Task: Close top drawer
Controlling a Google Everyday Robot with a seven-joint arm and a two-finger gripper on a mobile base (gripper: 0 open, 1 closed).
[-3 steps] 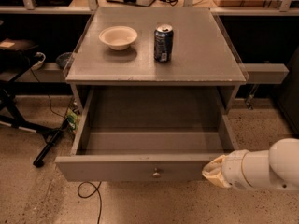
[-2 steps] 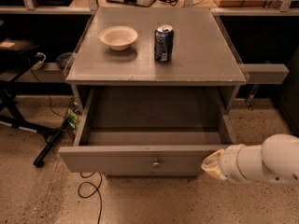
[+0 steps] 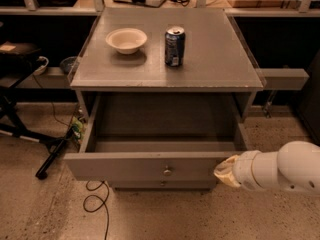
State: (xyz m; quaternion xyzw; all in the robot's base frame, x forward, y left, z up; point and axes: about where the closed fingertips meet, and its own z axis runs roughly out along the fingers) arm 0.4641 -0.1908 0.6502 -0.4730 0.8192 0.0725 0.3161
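Grey wooden cabinet surface point(image 3: 210, 69) carries one white bowl point(image 3: 126, 39) and one blue drinks can point(image 3: 174, 46). One wide grey top drawer point(image 3: 125, 166), flat front, single round metal knob point(image 3: 167, 172), stands well out below it. I see the gripper point(image 3: 225, 171) against the front's right end; it's shut.

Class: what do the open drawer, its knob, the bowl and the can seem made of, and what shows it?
Top drawer: probably wood, painted matte grey; flat dull boards.
Knob: likely metal; it glints.
Bowl: perhaps paper or plastic; pale, matte.
Can: metal; shiny top, glossy blue print.
The hand is at the drawer front's right end.
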